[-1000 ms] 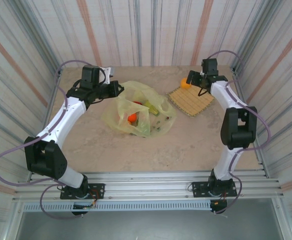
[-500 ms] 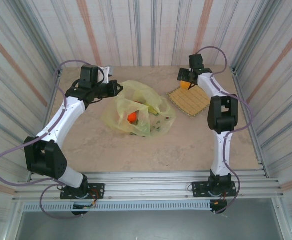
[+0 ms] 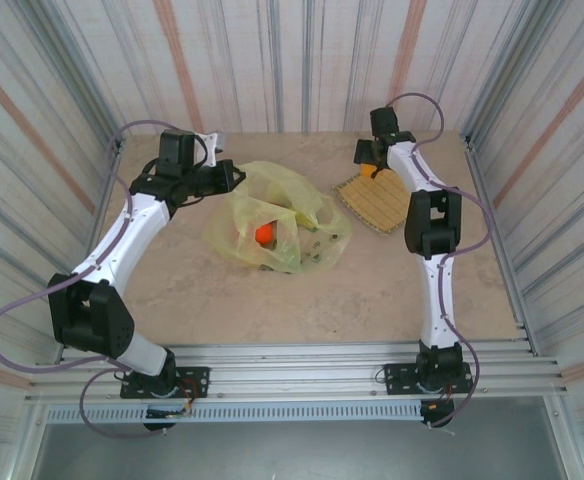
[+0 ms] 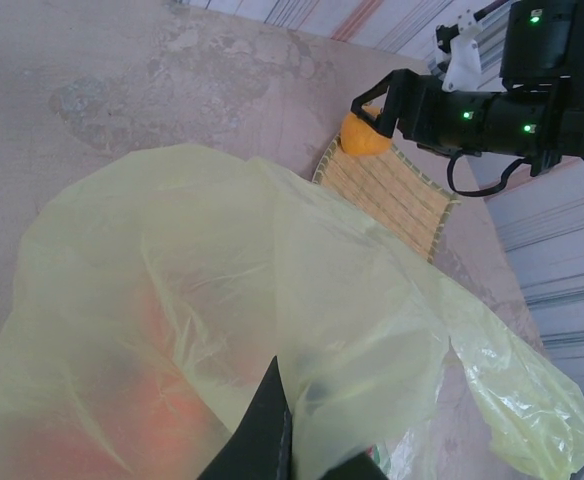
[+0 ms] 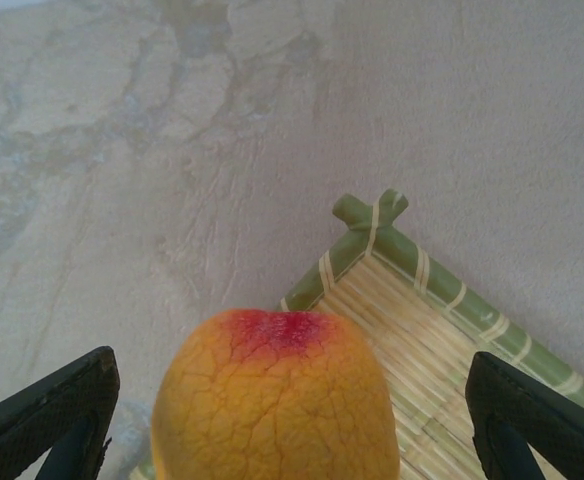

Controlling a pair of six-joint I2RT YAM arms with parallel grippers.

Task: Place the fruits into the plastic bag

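The yellow-green plastic bag (image 3: 277,225) lies mid-table with an orange-red fruit (image 3: 264,234) and darker fruits showing through it. My left gripper (image 3: 227,178) is shut on the bag's left rim, and in the left wrist view its dark finger (image 4: 267,430) pinches a fold of the film (image 4: 222,300). An orange fruit (image 5: 277,400) with a red patch sits on the far-left corner of the bamboo mat (image 5: 442,340). My right gripper (image 5: 292,365) is open astride it, with fingers (image 5: 47,420) a gap away on each side. The left wrist view also shows that fruit (image 4: 364,135) at the right gripper (image 4: 387,100).
The bamboo mat (image 3: 377,200) lies right of the bag at the back. Striped walls close in the table on three sides, the back one just behind the right gripper (image 3: 369,163). The right arm's links (image 3: 430,222) rise over the mat's right side.
The right arm has swung left and back along the mat, bringing its gripper over the orange fruit at the mat's corner. The left arm and the bag have not moved.
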